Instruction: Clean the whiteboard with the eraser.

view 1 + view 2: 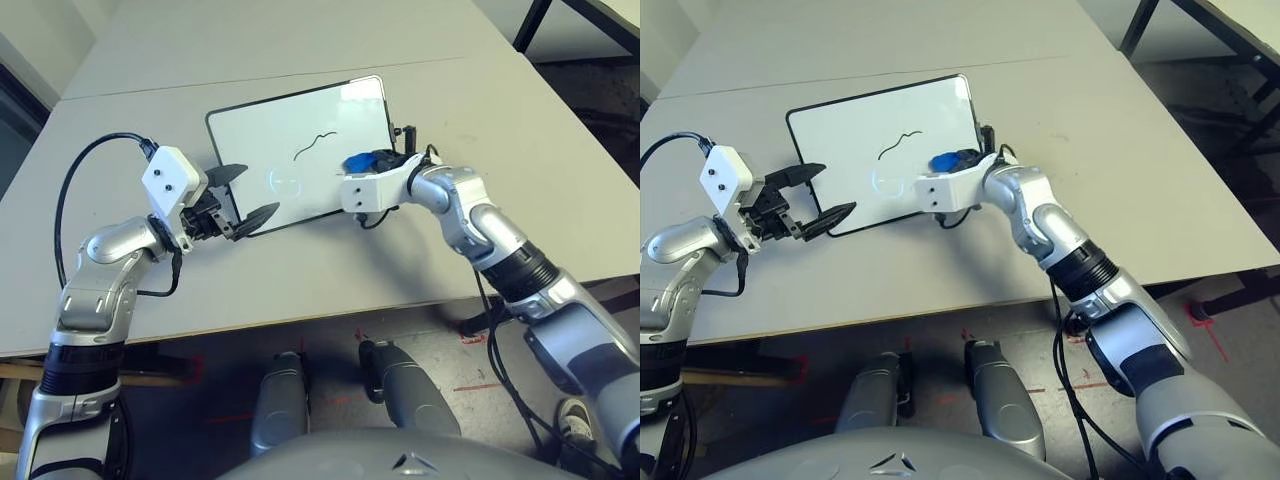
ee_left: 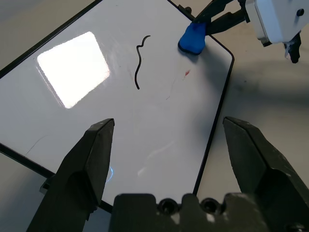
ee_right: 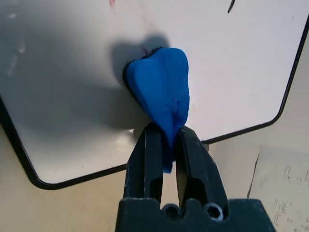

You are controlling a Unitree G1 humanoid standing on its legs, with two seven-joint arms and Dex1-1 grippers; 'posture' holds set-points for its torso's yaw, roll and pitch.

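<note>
**Eraser on board, right side, near edge**

The eraser (image 3: 161, 89) is pinched between the two fingers of my right claw (image 3: 164, 145), pressed down on the whiteboard (image 1: 270, 130) close to its right-hand edge. The blue block stands tilted on the white surface, its lower end clamped between my fingers, its upper end touching the board. A faint red smudge (image 2: 186, 73) sits just beside it. Toward the middle of the board a black squiggle (image 1: 315, 144) is unerased.

The whiteboard lies flat on the grey table (image 1: 500, 90), turned at an angle, its black frame whole all round.

My left claw (image 1: 243, 198) hangs over the board's near left corner, fingers spread wide apart, holding nothing. In the left wrist view the board's near corner lies between the two fingers (image 2: 89, 164)
</note>
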